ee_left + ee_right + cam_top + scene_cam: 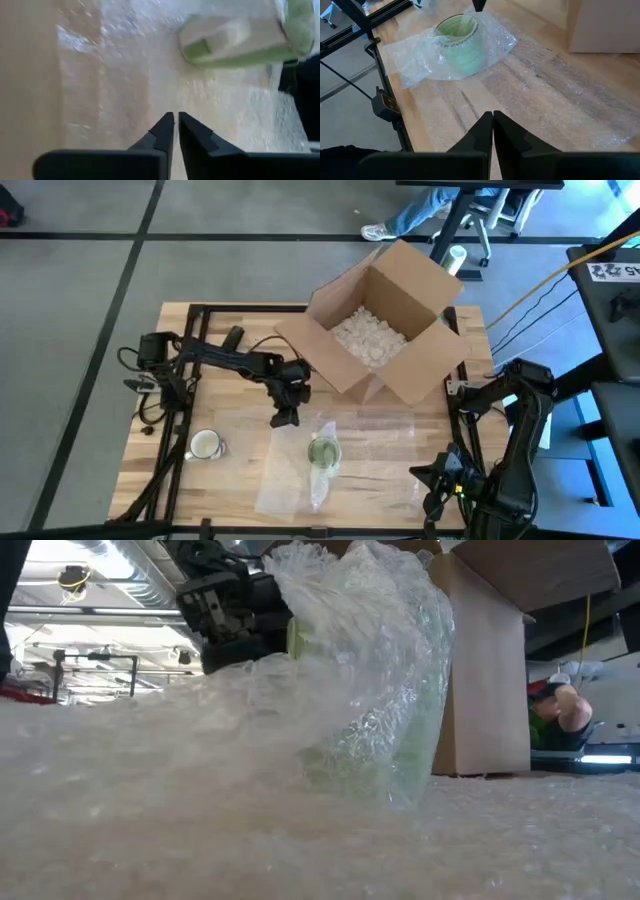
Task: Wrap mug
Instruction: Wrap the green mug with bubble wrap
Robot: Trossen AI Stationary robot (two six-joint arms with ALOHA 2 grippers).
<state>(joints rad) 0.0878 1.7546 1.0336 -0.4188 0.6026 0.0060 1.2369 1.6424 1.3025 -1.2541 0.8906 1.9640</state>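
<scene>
A: Left gripper (285, 417), jaws?
B: Pressed together, nothing between; parked over the bubble wrap (370, 442) just left and far of the green mug (323, 452). Likely clear of the fold.
A: Right gripper (493, 120)?
B: Shut too, empty; hanging low at the near right edge, waiting.
A: Mug?
B: Upright on the sheet, 1 flap draped over it, mouth partly showing. Wrap judged incomplete.
A: Surroundings?
B: 2nd mug (205, 445) bare at left; open box (385, 330) with fill beyond, presumably for packing.
</scene>
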